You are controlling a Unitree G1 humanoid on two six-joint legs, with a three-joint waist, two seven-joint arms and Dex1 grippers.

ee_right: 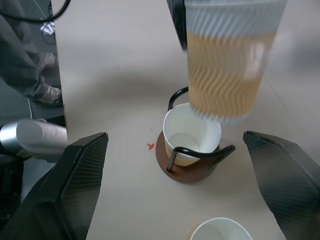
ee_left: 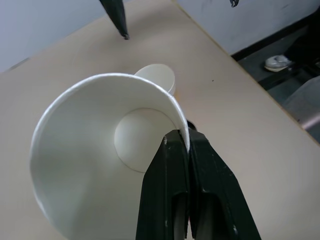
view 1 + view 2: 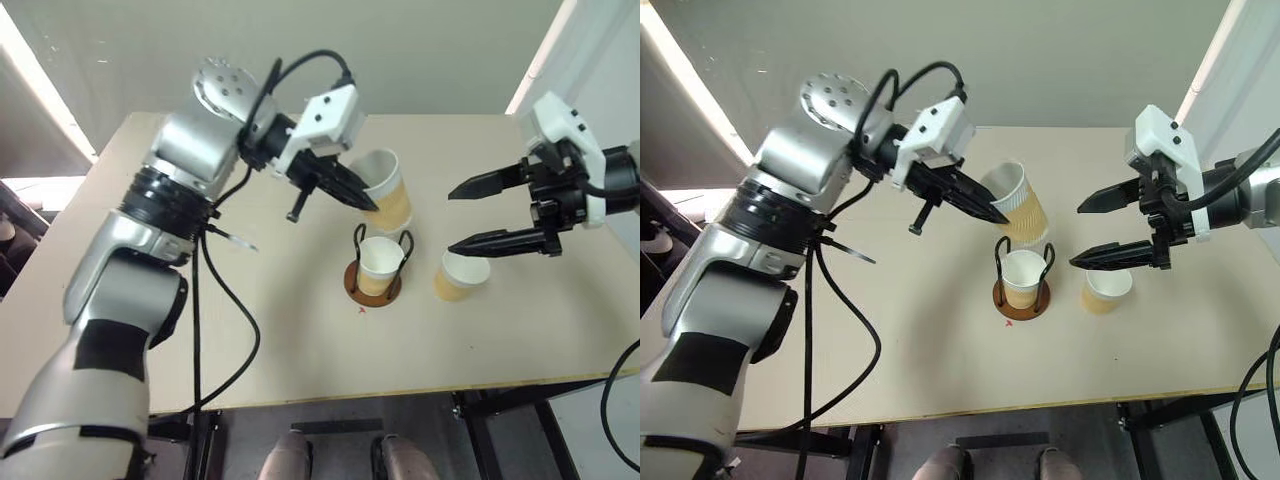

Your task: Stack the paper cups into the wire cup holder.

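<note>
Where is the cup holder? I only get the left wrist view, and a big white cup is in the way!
Observer: The wire cup holder stands on the table just below the cup the left gripper pinches by its rim.
Operator: Is the holder empty?
Observer: No, one paper cup already sits upright inside its wire loops.
Operator: What is that black spike I see up top?
Observer: It's a finger of the right gripper, which hangs open over the table near a third cup.
Operator: Is that third cup held?
Observer: No, it stands on the table by itself, beside the holder.
</note>
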